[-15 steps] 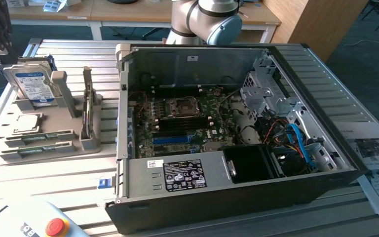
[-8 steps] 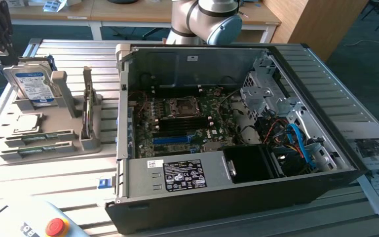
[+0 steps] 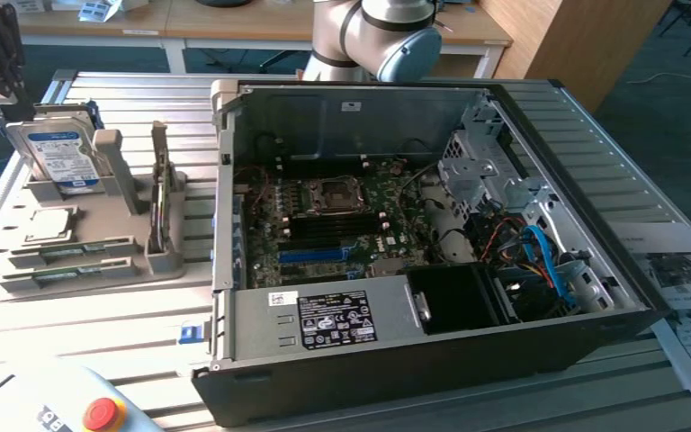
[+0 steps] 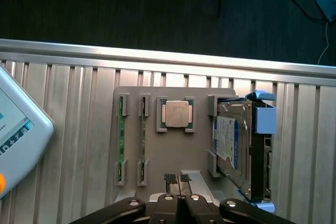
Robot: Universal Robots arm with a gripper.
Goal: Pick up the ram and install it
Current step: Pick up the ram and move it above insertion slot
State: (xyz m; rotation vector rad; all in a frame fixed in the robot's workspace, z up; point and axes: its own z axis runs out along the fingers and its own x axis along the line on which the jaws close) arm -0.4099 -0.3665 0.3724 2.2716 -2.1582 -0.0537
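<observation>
Early going: jaws closed on nothing, the ram (image 4: pixel 121 142) sitting in its holder (image 4: pixel 173 156) on the counter (image 4: pixel 73 129), neither picked up nor installed.

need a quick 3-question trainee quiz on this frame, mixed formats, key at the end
1. How many green ram sticks lie in the slots of the gray holder, seen from the wrist?
2. True or false: the fingers are shut on one of the ram sticks.
3. What sits in the gray holder between the ram sticks and the hard drive?
A. a fan
B. the processor chip
C. a screwdriver

Key
1. Two.
2. False: the fingers are shut but hold nothing.
3. B.
</observation>
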